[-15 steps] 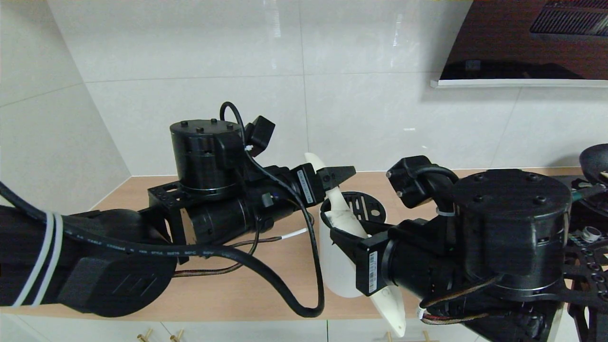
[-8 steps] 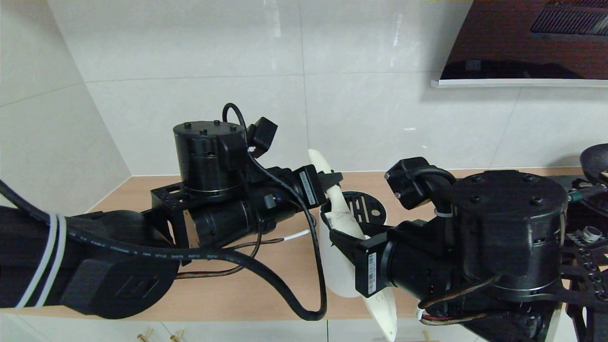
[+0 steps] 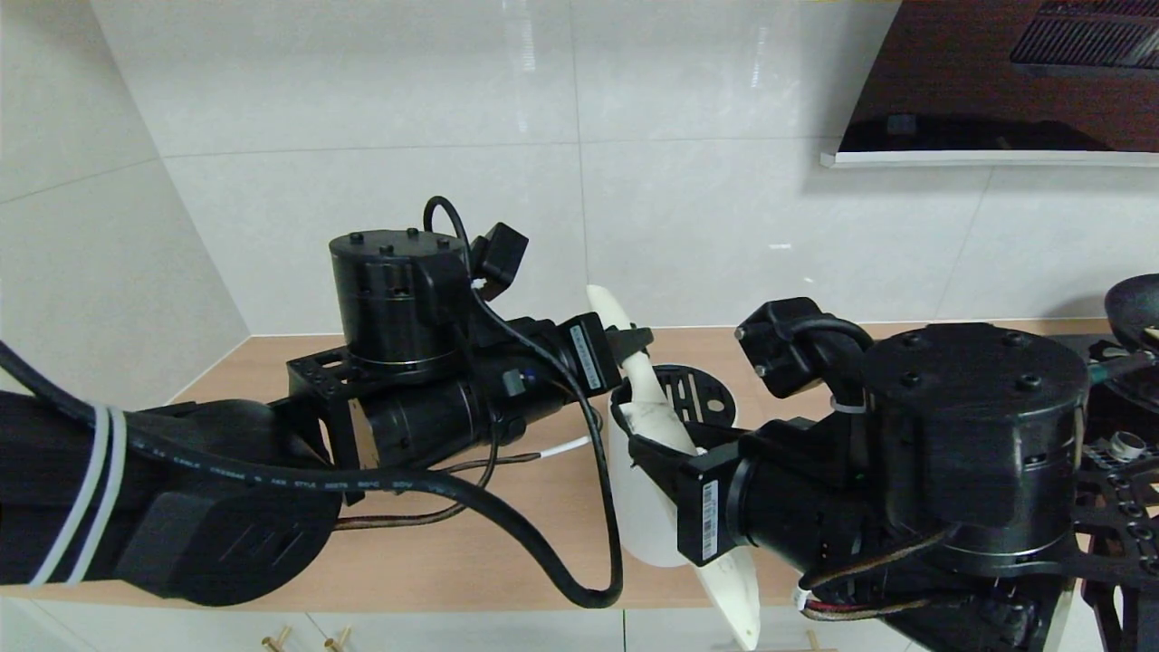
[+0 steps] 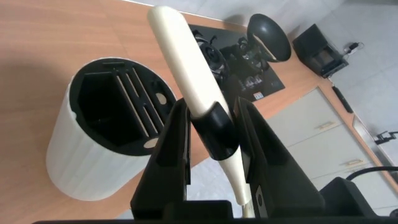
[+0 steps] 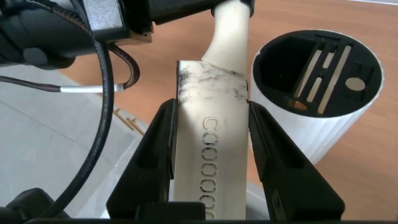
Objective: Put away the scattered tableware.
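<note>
With the left gripper and right gripper jaws both clamped on the knife, opposing pulls could wrench it loose onto the holder.

The left arm and right arm are black, each with a screw-topped cylindrical housing and white barcode label; a thick black cable, bound by white ties, runs along the left.

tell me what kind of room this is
Most likely a kitchen. A wooden countertop runs along a tiled wall, a range hood hangs at the upper right, and a black cooktop with a pan on it sits on the counter.
</note>
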{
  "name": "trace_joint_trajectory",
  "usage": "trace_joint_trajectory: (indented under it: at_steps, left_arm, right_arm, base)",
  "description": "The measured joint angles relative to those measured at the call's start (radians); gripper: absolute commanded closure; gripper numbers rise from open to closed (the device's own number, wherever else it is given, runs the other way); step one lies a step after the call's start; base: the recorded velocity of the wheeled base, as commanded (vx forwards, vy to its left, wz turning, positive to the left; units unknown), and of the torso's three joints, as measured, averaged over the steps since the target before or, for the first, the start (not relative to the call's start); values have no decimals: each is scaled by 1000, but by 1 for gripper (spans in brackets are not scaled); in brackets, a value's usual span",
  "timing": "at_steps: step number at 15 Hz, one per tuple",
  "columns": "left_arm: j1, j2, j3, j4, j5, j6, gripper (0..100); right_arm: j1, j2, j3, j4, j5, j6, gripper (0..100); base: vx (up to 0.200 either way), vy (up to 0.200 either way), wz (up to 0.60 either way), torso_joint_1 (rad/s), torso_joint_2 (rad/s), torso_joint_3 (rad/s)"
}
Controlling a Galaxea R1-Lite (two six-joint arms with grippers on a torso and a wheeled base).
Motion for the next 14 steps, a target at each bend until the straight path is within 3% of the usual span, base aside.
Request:
trace_joint_trajectory:
  at_steps: [10, 14]
  left_arm:
    - [3, -28, -1, -3, 7, -1, 100]
    - [59, -107, -10, -14, 7, 7, 100]
  right_arm:
    - [-7, -32, -2, -3, -16, -6, 0]
    - [-112, -156, -1, 31, -10, -70, 0]
  base:
    - [0, 0, 0, 0, 0, 0]
    - [0, 0, 0, 0, 0, 0]
